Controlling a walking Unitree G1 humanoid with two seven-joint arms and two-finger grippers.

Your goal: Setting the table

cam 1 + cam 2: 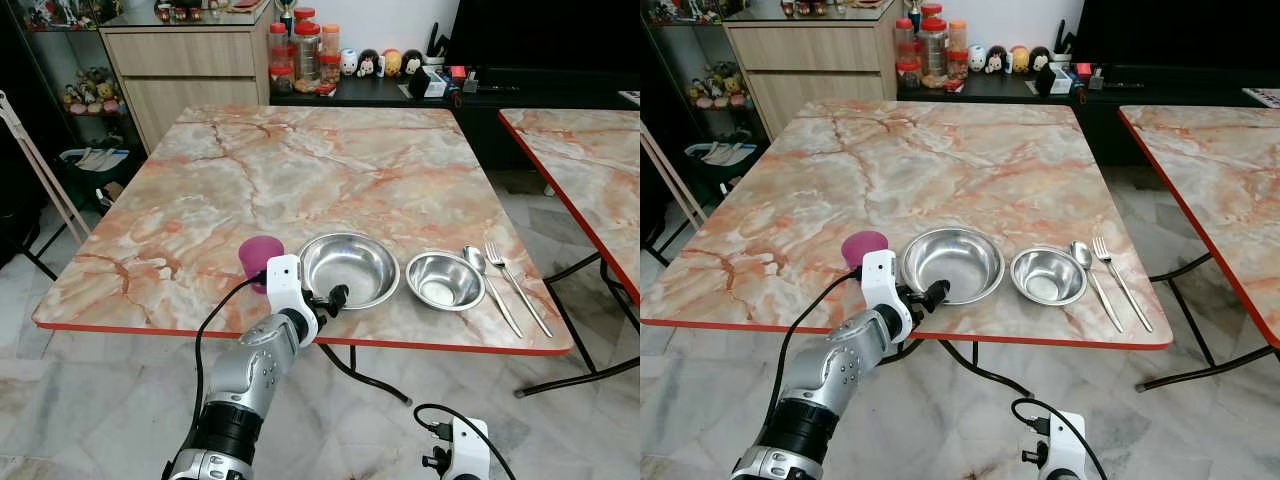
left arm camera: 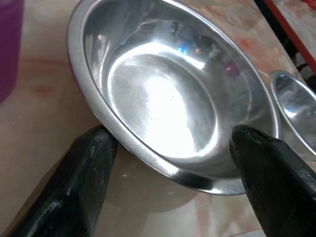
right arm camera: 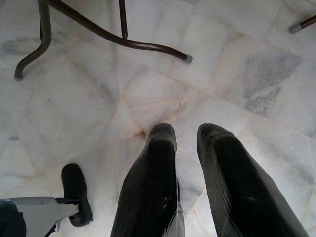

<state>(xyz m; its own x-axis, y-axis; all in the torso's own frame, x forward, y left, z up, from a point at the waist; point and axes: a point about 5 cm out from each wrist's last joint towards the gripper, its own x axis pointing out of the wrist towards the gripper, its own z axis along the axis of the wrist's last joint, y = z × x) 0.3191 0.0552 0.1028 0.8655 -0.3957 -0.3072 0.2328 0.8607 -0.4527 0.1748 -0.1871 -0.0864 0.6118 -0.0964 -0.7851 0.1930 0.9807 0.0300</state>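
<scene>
Marble-patterned in pink and grey with a red rim, the table (image 1: 300, 170) carries everything along its near edge: a purple cup (image 1: 259, 258), a large steel bowl (image 1: 349, 268), a small steel bowl (image 1: 444, 280), then a spoon (image 1: 487, 280) and a fork (image 1: 514, 283) lying side by side toward the near right corner. The rest of the tabletop is bare marble up to the far edge. A second matching table (image 1: 585, 160) stands apart on the right, with pale tiled floor (image 1: 90, 390) between and below them. Against the far wall a wooden cabinet (image 1: 190, 70) and a dark sideboard hold jars (image 1: 305, 50) and small figurines, too small to make out further. The left gripper (image 1: 325, 302) reaches over the near edge with its fingers (image 2: 89, 173) spread either side of the large bowl's near rim, one touching it, not clamped. The right gripper (image 3: 185, 148) hangs low over the floor, its fingers slightly parted, holding nothing; the cup is partly hidden behind the left wrist.
</scene>
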